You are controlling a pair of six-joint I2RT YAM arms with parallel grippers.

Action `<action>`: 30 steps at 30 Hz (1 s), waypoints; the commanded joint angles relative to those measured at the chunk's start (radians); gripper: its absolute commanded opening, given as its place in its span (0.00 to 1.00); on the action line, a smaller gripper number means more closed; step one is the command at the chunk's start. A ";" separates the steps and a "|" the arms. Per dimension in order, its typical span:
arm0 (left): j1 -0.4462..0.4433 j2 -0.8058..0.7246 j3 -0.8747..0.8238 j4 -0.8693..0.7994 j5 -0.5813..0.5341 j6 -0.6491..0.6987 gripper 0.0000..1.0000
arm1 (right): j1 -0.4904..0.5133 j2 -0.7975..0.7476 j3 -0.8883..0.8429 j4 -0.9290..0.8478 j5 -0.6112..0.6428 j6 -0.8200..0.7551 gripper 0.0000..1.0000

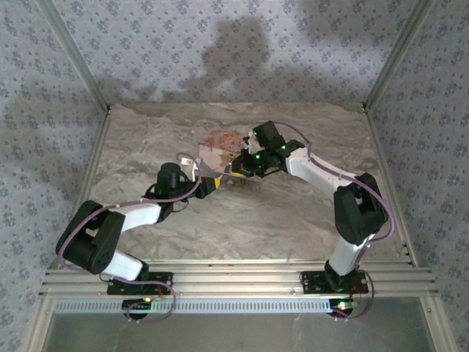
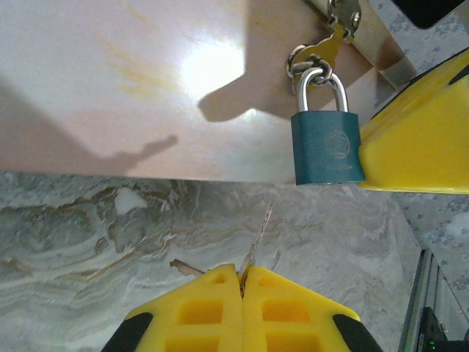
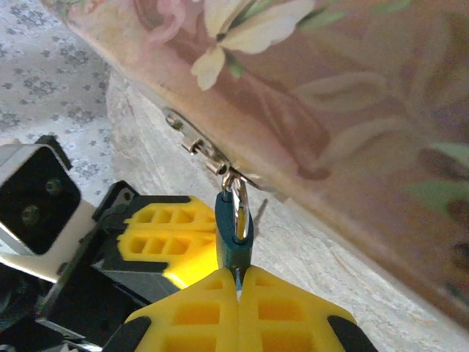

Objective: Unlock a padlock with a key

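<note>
Status from my end. Marbled table (image 1: 293, 220), both arms reach in to the middle and meet at the near side of the pink box (image 1: 218, 144). The box sits on the table. It has a flower print on the face the right wrist cam sees, and its plain front wall faces the left wrist cam.

Right gripper (image 3: 237, 273): jaws fully together, tips empty, right beside the padlock (image 2: 326, 147). The tips don't have it; the body stands clear above the fingers. On the left wrist cam I see one right finger (image 2: 418, 132) touching the padlock's right side.

Left gripper (image 2: 242, 273): also closed all the way, pinching the key (image 2: 254, 246) between the tips. The thin blade sticks out past the fingers, pointing up toward the padlock and tilted slightly right. Its tip is below the padlock body and apart from it, no contact.

Padlock: dark blue, small, hanging by its silver shackle (image 2: 320, 82) from the hasp (image 3: 199, 144) on the box's front edge. The shackle looks closed. The padlock sits between the two grippers. I can't make out the keyhole on any cam
</note>
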 commanded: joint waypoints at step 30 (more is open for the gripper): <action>-0.016 -0.237 -0.170 -0.253 -0.127 0.115 0.00 | 0.280 0.069 -0.065 0.014 0.870 -0.079 0.58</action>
